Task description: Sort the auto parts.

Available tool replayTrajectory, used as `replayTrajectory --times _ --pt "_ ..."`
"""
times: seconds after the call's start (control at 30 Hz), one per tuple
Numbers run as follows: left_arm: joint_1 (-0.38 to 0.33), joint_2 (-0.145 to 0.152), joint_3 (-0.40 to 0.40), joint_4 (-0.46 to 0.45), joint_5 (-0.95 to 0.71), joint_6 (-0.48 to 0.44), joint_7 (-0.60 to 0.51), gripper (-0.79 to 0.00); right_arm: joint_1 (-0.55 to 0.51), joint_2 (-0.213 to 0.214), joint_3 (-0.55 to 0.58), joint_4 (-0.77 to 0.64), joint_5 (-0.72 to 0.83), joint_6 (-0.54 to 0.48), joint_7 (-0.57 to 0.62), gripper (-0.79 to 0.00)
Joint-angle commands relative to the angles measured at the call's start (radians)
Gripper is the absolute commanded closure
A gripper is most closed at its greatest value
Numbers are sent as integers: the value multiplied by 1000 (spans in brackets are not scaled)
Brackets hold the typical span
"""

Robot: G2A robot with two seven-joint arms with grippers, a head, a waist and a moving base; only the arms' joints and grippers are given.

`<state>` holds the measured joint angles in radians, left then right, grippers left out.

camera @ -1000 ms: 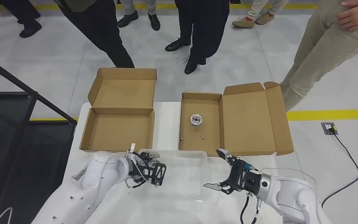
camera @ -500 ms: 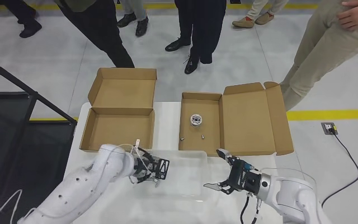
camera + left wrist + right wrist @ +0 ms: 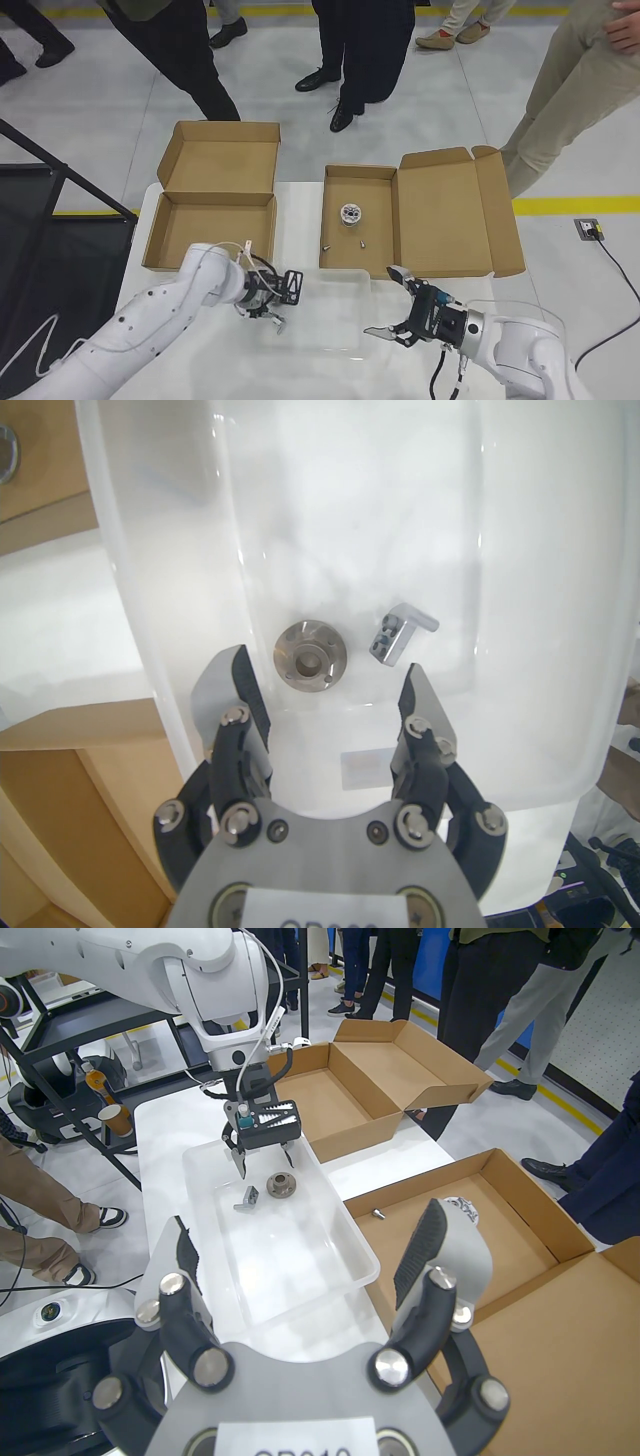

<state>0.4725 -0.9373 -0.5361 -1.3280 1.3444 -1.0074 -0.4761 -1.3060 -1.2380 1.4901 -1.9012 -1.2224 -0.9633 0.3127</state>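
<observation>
Our left gripper [image 3: 266, 1167] hangs over the left end of the clear tray [image 3: 525, 550], fingers spread wide and pointing down. Two parts are left to sort, both on the tray floor just below it: a round flange [image 3: 310, 662] and, just beside it, a small angle bracket [image 3: 400, 635]. The flange sits nearer one finger, so we judge it the likelier pick. Our right gripper [image 3: 307, 1220] waits at the near right of the tray, fingers open and empty, we think to leave the left arm room. The right box [image 3: 440, 215] holds a round part [image 3: 350, 213] and two small bolts [image 3: 360, 241]. The left box [image 3: 210, 230] has nothing in it that we can make out.
</observation>
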Motion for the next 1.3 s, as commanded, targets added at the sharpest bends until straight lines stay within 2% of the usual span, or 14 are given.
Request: replayTrajectory --times 0.0,0.17,0.4,0.57,0.7,1.1,1.27 --pt "-4 -9 4 18 -3 2 5 -600 0 0 0 0 0 0 0 -785" --pt "-12 -33 15 65 8 28 13 -536 0 0 0 0 0 0 0 -785" --pt "-21 -69 34 127 33 48 22 -536 0 0 0 0 0 0 0 -785" --pt "-30 -89 38 162 41 45 35 -483 0 0 0 0 0 0 0 -785" --pt "-35 -102 35 186 47 38 45 -419 0 0 0 0 0 0 0 -785" --pt "-42 -137 32 243 62 -5 75 -299 0 0 0 0 0 0 0 -785" --pt "-48 -145 45 252 68 -5 88 -292 0 0 0 0 0 0 0 -785"
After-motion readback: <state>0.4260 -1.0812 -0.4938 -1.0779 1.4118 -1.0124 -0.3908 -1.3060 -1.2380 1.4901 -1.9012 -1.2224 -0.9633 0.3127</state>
